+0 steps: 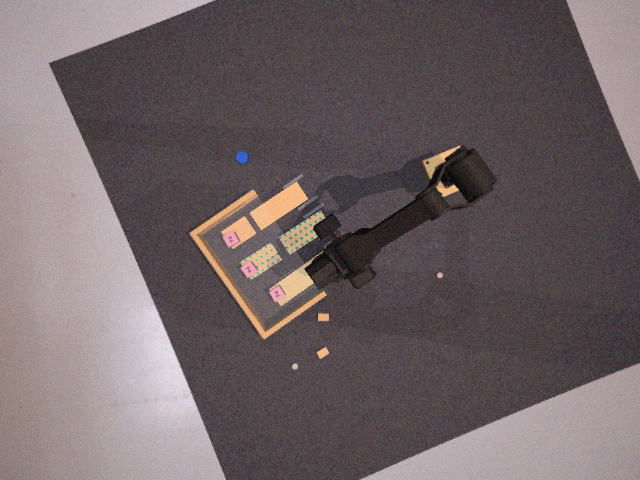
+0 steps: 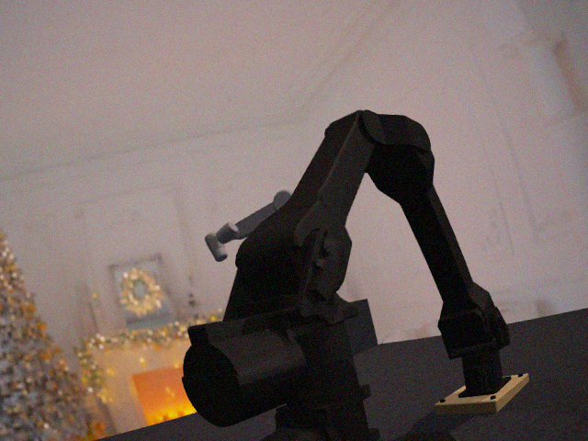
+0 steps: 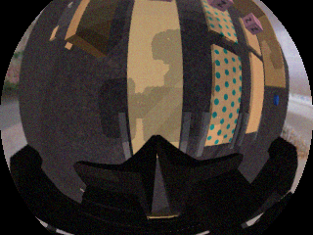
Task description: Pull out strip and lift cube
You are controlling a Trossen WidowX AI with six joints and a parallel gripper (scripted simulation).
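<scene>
Pulling strip: the pale yellow strip (image 1: 295, 283) looks to be the only unbroken one; it lies in the tray (image 1: 227, 285) lane nearest the surface's lower corner.
Fingers: the gripper (image 3: 156, 157) has its fingers closed narrow with nothing between them, tips low over that strip's near end, likely to press and drag it out.
Task cube: the pink labelled cube (image 1: 277, 293) sits on the strip's far end, deep in the tray, so hauling the strip should bring it within reach.
Strips: three lanes; the dotted strip (image 1: 261, 259) and the orange strip (image 1: 279, 205) are each split in two.
Cubes: three pink, one per lane.
Loose bits: two small orange blocks (image 1: 323, 316), two pale dots (image 1: 294, 366), one blue disc (image 1: 241, 157).
</scene>
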